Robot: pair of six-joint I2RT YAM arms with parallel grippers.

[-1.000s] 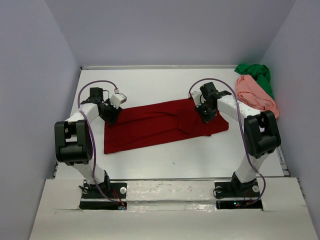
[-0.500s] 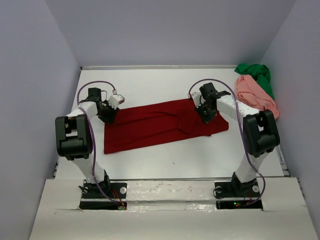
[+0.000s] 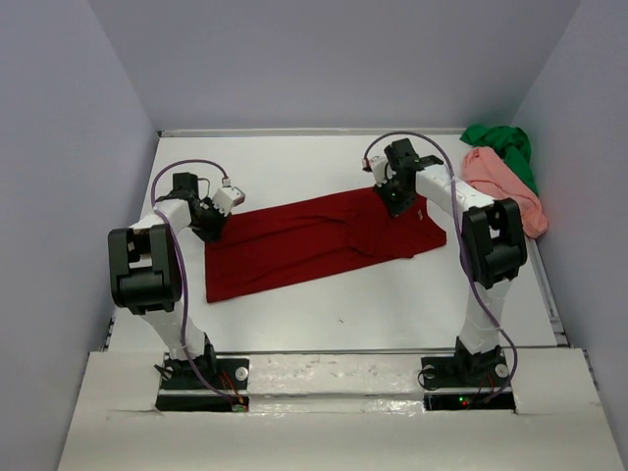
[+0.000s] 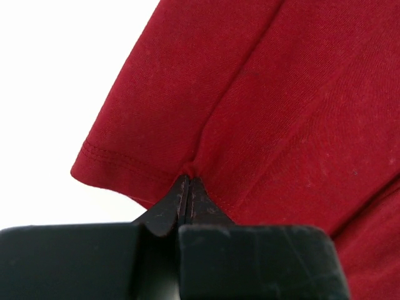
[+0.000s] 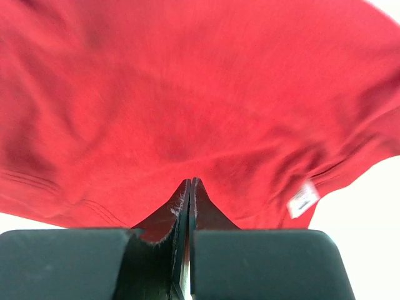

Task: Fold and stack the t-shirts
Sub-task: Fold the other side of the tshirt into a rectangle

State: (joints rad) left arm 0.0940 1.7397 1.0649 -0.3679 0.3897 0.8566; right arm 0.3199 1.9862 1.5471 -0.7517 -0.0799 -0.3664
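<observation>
White table (image 3: 343, 319) stretches away from the two arm bases. Across its middle lies the dark red t-shirt (image 3: 314, 243), spread flat as a long band slanting from 8 o'clock up toward 2 o'clock. The left gripper (image 4: 187, 181) sits at the band's 9 o'clock end, its fingers pressed fully together on a pinch of hem, and the cloth puckers where they bite. The right gripper (image 5: 189, 182), out at about 1 o'clock, is likewise shut but empty, just inside the far edge, near a small white label. Holding only the left far corner looks meant to keep the cloth taut, so that edge can be carried over the near one evenly; I judge the first fold, lengthwise, is already made. No bin or basket shows. Farther off at 2 o'clock, against the right wall, the salmon pink t-shirt (image 3: 502, 188) lies crumpled, with the bright green t-shirt (image 3: 502, 145) bunched just behind and touching it, both unfolded.
</observation>
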